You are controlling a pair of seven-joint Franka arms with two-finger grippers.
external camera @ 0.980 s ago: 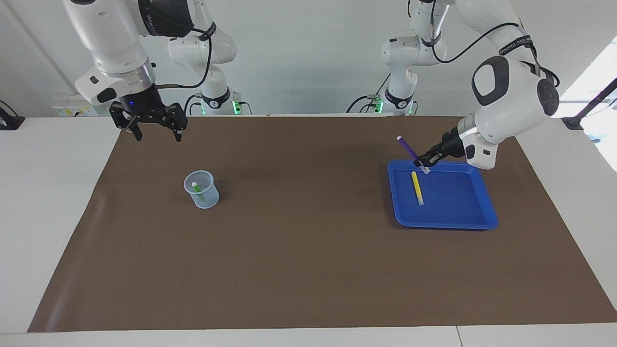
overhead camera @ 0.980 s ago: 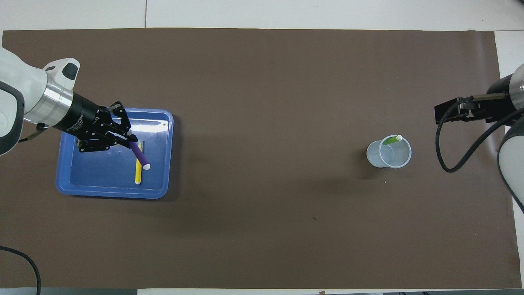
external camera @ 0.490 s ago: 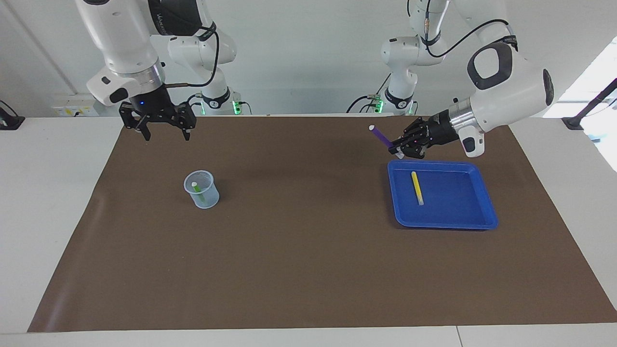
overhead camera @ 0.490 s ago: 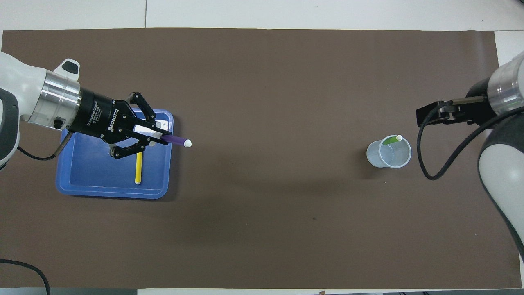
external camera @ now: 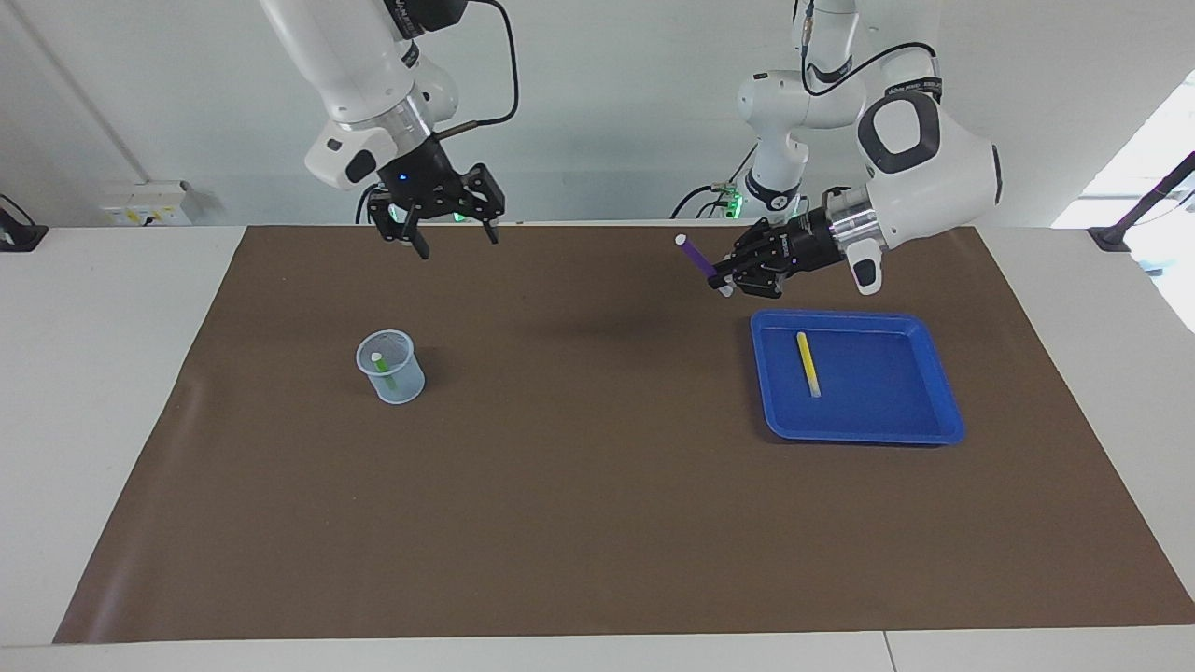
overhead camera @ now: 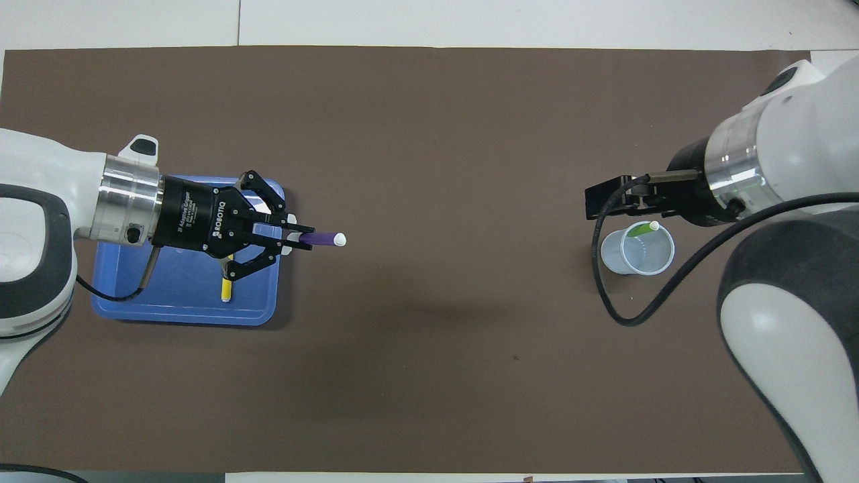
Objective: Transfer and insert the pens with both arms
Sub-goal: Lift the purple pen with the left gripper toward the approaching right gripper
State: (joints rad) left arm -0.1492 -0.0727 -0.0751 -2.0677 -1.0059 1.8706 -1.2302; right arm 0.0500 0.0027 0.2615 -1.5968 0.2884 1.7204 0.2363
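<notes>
My left gripper (external camera: 721,278) is shut on the pale end of the purple pen (external camera: 695,258), held up over the mat just off the blue tray's (external camera: 859,434) edge. The pen slants up toward the right arm's end and also shows in the overhead view (overhead camera: 323,239). The yellow pen (external camera: 808,364) lies in the tray. The green pen (external camera: 383,370) stands in a clear cup (external camera: 392,373). My right gripper (external camera: 457,241) is open and empty, up in the air, over the mat beside the cup (overhead camera: 637,253).
A brown mat (external camera: 597,504) covers the table, with white table edges around it. The white bases of my two arms, with green lights (external camera: 775,182), stand at the robots' end of the table. A black cable (overhead camera: 604,295) hangs from my right wrist near the cup.
My left gripper has lifted the purple pen off the tray and carried it toward the table's middle. My right gripper has swung from the mat's end toward the middle, staying open.
</notes>
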